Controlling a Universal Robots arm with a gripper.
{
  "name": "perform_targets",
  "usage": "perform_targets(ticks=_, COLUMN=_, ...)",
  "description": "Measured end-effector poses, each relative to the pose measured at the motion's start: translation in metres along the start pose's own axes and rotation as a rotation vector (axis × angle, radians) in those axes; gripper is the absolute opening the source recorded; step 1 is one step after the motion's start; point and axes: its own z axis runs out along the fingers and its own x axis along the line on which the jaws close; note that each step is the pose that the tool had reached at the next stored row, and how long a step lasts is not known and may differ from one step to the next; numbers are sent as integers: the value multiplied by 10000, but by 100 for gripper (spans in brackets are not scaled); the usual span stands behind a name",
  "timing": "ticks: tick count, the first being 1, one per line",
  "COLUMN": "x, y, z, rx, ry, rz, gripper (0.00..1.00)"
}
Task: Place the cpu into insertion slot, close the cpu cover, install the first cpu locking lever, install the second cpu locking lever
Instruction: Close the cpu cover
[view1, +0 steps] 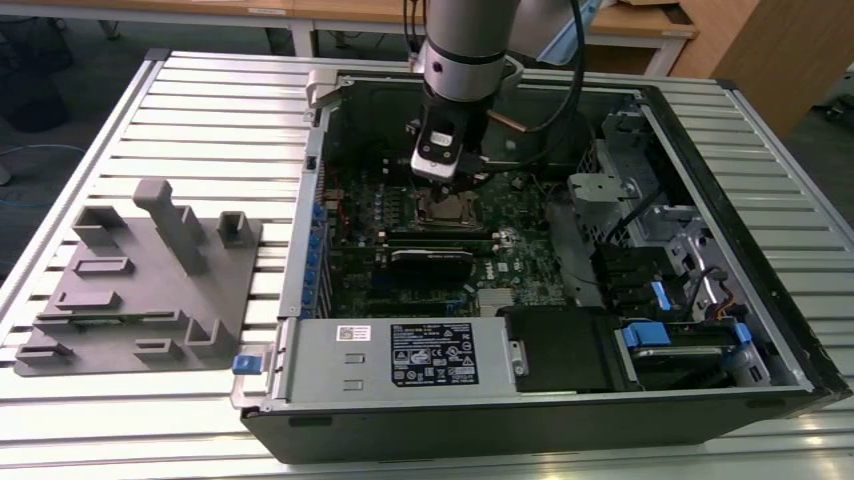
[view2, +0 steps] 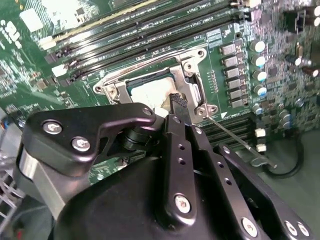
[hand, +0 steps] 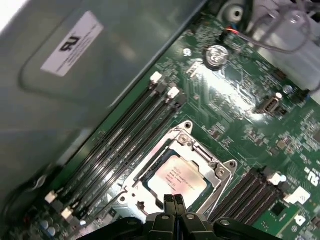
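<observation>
The cpu (hand: 177, 175) lies flat in the insertion slot (view1: 447, 208) on the green board, its silver-grey top (view2: 145, 92) showing. The cpu cover (hand: 197, 150) lies down around the chip, which shows through its centre window; its silver frame (view2: 190, 67) rims the socket. My gripper (view1: 451, 183) hangs straight over the socket inside the open computer case. Its black fingertips (hand: 174, 201) are pressed together with nothing between them, just above the cover's edge (view2: 177, 102). From the socket's corner a thin metal locking lever (view2: 235, 139) sticks out along the board.
Long black memory slots (hand: 125, 145) run beside the socket. The case walls (view1: 314, 180) box in the board, with a power supply (view1: 400, 350) in front and a drive cage (view1: 667, 300) on the exterior view's right. A grey fixture block (view1: 134, 280) sits on the table at the left.
</observation>
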Motion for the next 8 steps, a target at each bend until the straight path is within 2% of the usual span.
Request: perform_targets(ticks=8, x=0, y=0, z=0, rx=2, ry=1, rz=-44, gripper=11)
